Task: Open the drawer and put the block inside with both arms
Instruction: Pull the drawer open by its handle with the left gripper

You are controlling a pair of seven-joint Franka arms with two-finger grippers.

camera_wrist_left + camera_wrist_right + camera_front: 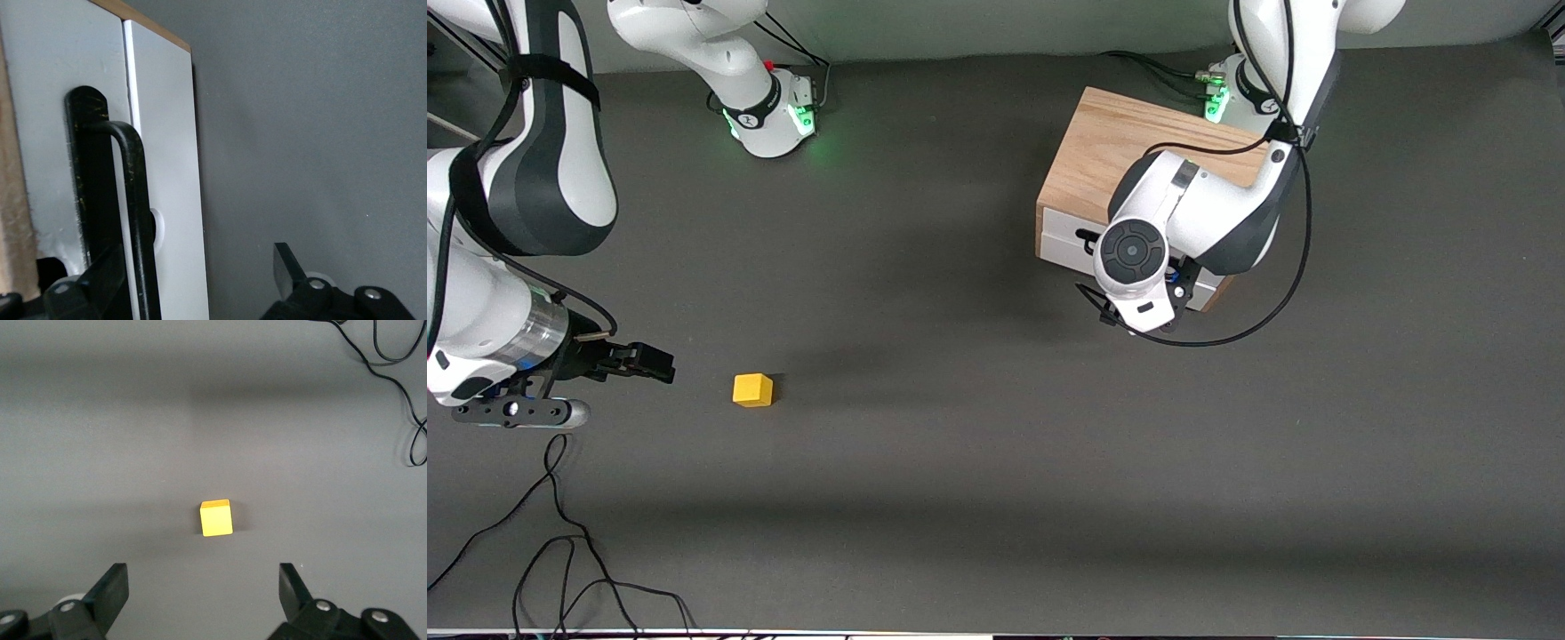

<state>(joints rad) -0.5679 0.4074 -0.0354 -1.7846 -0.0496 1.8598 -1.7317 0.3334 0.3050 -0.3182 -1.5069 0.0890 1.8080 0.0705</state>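
The light oak box [1129,147] stands near the left arm's base. Its white drawer front [1060,238] faces the front camera and looks shut. My left gripper [197,277] hangs low in front of the drawer, open. The black wire handle [137,200] lies between its fingers, close to one finger [107,273] and untouched by the other. The left hand [1138,267] covers most of the handle in the front view. The yellow block [752,389] sits on the table. My right gripper [660,363] is open and empty high above the table.
Loose black cables [560,551] lie on the grey table near the front edge at the right arm's end, and show in the right wrist view [400,387]. The right arm's base [778,111] glows green at the back.
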